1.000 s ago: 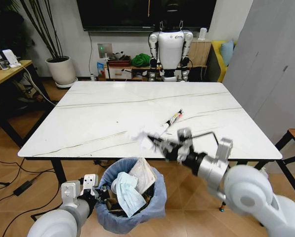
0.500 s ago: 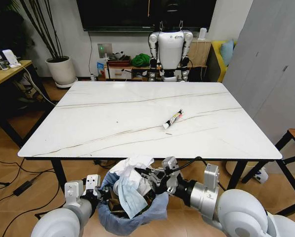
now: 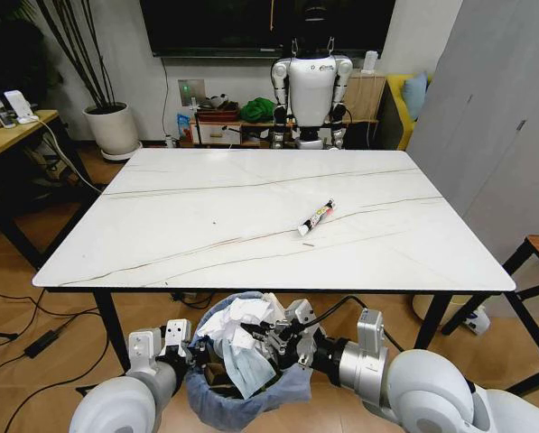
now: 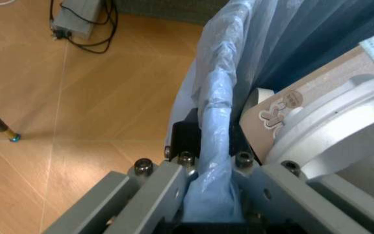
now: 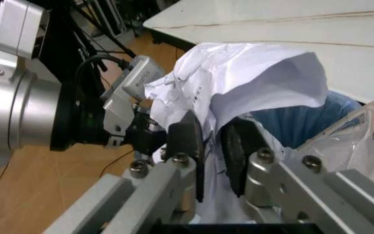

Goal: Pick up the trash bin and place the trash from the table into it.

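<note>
The bin (image 3: 240,370) sits off the table's (image 3: 161,225) near edge, the left gripper (image 4: 210,161) clamped on its bagged rim; the right gripper (image 5: 212,146) is over the bin, pinching crumpled paper (image 5: 239,78). A white tube (image 3: 315,217) lies on the table, right of centre.

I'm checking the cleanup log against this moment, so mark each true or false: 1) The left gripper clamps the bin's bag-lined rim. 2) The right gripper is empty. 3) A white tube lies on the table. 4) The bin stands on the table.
1) True: the left gripper is shut on the trash bin rim.
2) False: the right gripper pinches crumpled white paper over the bin.
3) True: the white tube lies on the table.
4) False: the bin is held below the table's near edge.
</note>
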